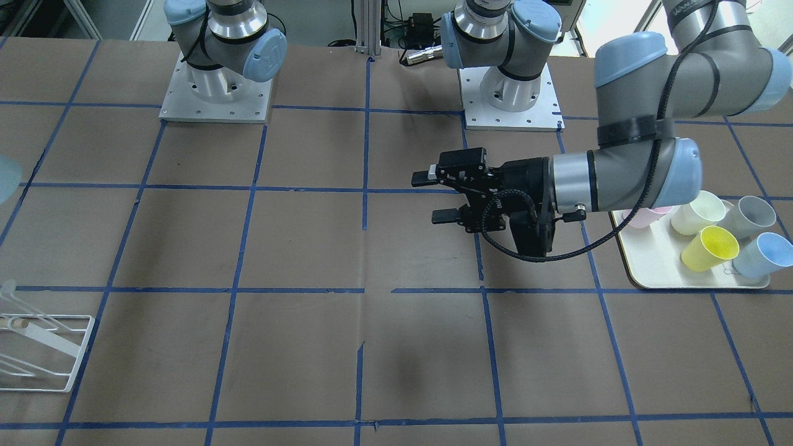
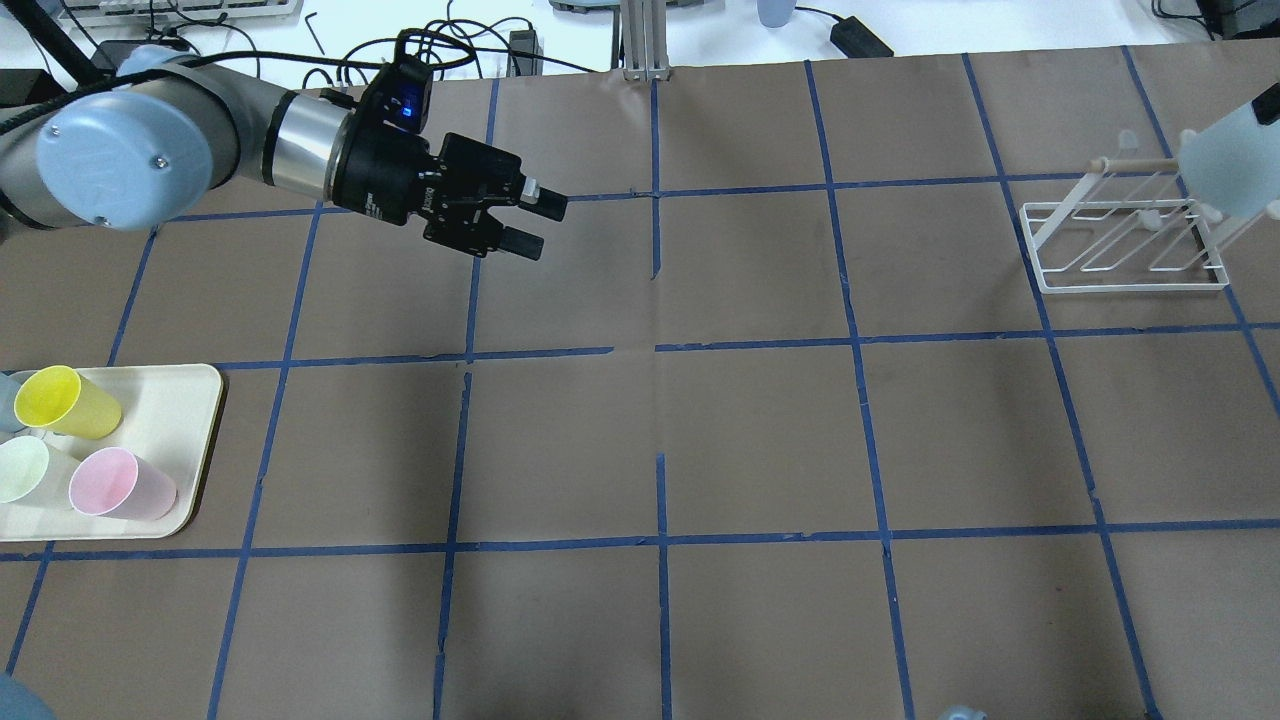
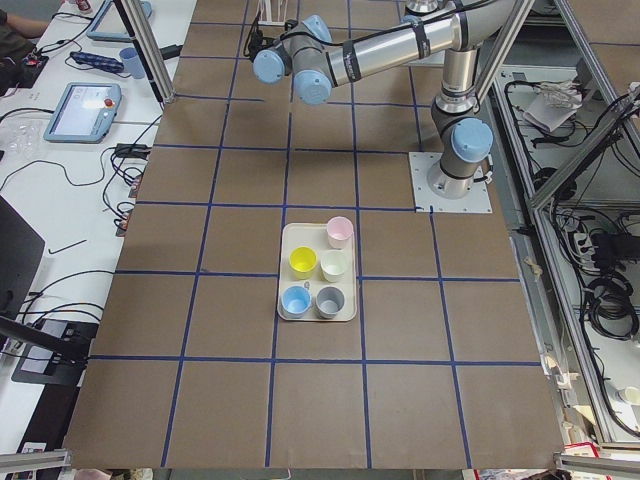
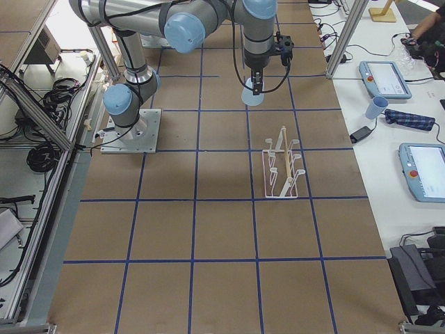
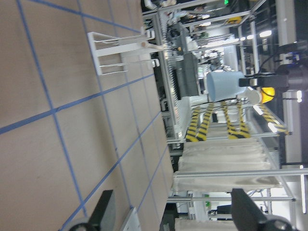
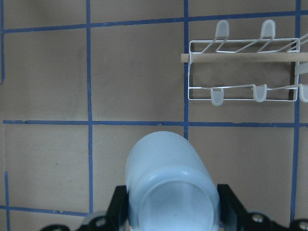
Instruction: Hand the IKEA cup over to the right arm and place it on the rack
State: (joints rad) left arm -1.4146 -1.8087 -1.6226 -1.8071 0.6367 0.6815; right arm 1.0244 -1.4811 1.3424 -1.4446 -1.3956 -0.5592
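Near the far right corner of the table (image 2: pixel 760 430), the right end effector (image 6: pixel 172 211) pinches the IKEA cup (image 6: pixel 166 163) short of the rack (image 6: pixel 240 57) — centre it over one prong (image 6: pixel 222 30) before lowering — left end effector (image 2: pixel 538 224) spread, empty.

Setting: a robotics laboratory test cell. Two silver robot arms (image 1: pixel 232 25) are bolted through metal base plates (image 1: pixel 179 111) to a large surface (image 1: pixel 310 248). The surface is covered in brown sheet and divided into squares by blue tape lines (image 1: pixel 365 204). An aluminium frame profile (image 1: pixel 370 28) stands at the edge of the surface between the arm mounts. A white side bench (image 4: pixel 427 90) carries touchscreen teach pendants (image 4: pixel 384 78). Coiled cable bundles (image 3: pixel 605 290) lie behind the arm mounts.
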